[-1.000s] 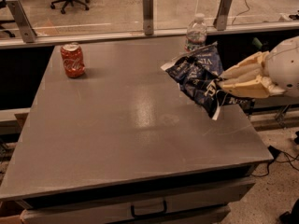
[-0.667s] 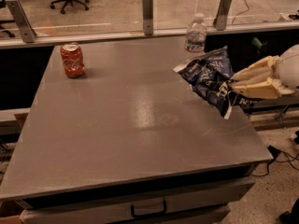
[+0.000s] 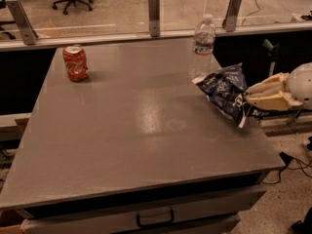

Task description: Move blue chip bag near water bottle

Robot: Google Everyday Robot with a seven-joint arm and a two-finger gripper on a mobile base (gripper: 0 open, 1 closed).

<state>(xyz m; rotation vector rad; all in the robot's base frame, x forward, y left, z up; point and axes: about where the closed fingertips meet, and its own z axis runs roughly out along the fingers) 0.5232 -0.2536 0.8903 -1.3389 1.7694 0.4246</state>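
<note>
The blue chip bag (image 3: 225, 90) is a crinkled navy foil bag with white lettering, at the right edge of the grey table (image 3: 136, 126). My gripper (image 3: 249, 95) reaches in from the right, and its cream fingers (image 3: 268, 100) are shut on the bag's right end. The water bottle (image 3: 203, 42) stands upright at the back right of the table, just behind and slightly left of the bag, with no gap showing between them.
A red soda can (image 3: 75, 62) stands upright at the back left of the table. A glass barrier with metal posts (image 3: 154, 13) runs along the far edge. The table's right edge drops to the floor below the gripper. A drawer handle (image 3: 155, 217) is at the front.
My gripper has moved to the right and a little toward the front, taking the blue chip bag with it to the table's right edge. The bottle and can have not moved.
</note>
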